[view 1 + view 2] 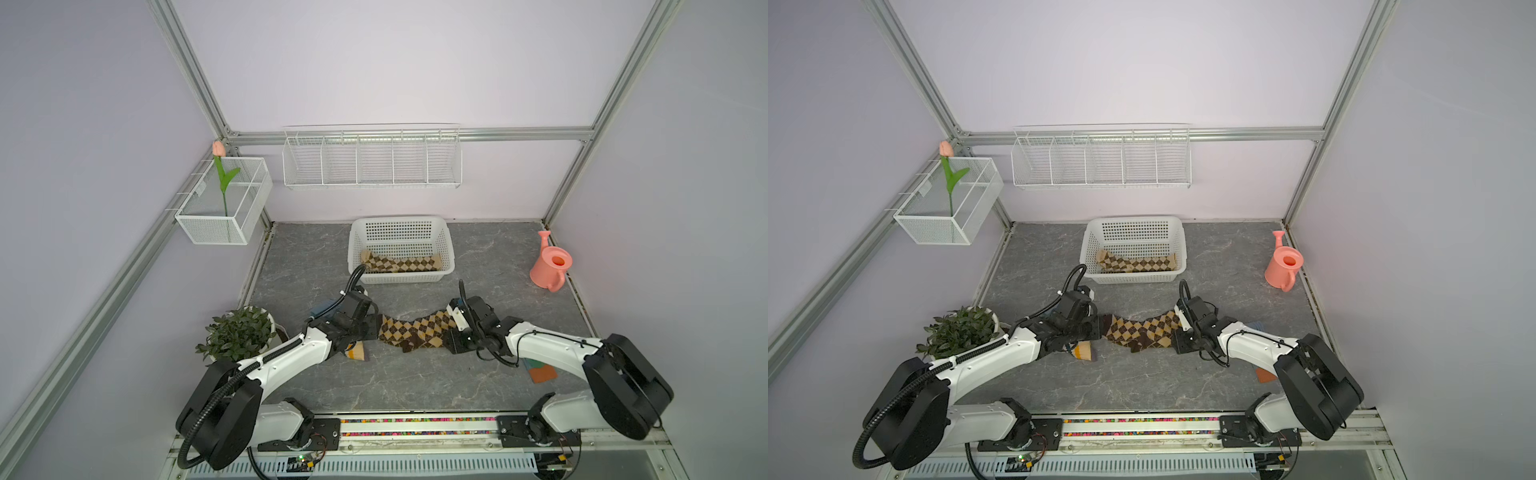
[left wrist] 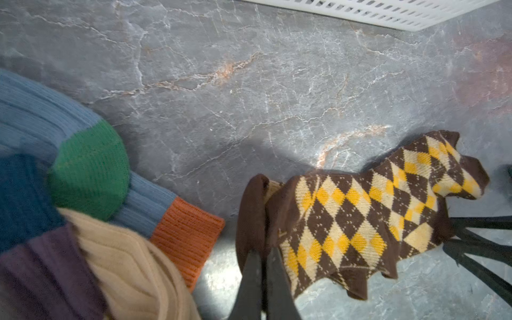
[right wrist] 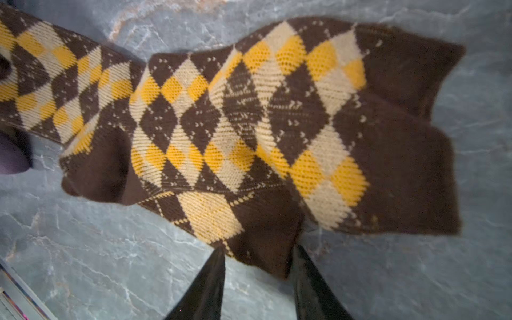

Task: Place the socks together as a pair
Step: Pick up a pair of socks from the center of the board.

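Dark argyle socks [image 1: 415,332] end hidden from above under left arm [image 1: 347,326], right arm [image 1: 482,324].

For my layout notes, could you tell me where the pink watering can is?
In both top views the watering can stands near the table's far right corner, right of the white basket.

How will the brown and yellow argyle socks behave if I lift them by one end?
Probably floppy: the argyle socks lie rumpled and folded on the table, so they would likely droop from the left gripper, jaws shut on one brown end. Likely light, and the fuzzy knit should not slip easily.
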Controlling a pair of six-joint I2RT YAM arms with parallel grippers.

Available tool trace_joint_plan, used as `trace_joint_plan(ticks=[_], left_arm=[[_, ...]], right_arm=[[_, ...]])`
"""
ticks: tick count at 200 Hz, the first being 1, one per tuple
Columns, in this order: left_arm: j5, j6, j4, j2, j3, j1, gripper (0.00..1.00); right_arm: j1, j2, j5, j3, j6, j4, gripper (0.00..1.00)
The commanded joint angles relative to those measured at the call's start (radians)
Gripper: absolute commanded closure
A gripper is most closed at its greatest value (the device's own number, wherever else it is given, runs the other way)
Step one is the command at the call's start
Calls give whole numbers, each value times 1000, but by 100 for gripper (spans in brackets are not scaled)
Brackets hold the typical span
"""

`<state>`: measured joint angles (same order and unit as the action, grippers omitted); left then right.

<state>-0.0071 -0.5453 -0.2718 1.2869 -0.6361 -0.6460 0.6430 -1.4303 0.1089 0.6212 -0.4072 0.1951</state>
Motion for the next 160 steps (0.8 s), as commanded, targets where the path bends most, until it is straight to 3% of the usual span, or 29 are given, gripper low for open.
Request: trace_joint_plan(ticks=[1, 45, 119, 160], left_arm=[[-5, 3, 5, 10, -16, 4, 100], [-9, 3, 8, 13, -13, 5, 100], [-72, 44, 2, -107, 23, 5, 100], [4, 80, 43, -79, 24, 4, 100]], right_arm=[[4, -38, -31, -6, 2, 35, 66], [5, -18, -106, -2, 8, 64, 93], [-81, 86, -204, 61, 86, 204, 93], [-99, 49, -168, 106, 122, 218, 93]])
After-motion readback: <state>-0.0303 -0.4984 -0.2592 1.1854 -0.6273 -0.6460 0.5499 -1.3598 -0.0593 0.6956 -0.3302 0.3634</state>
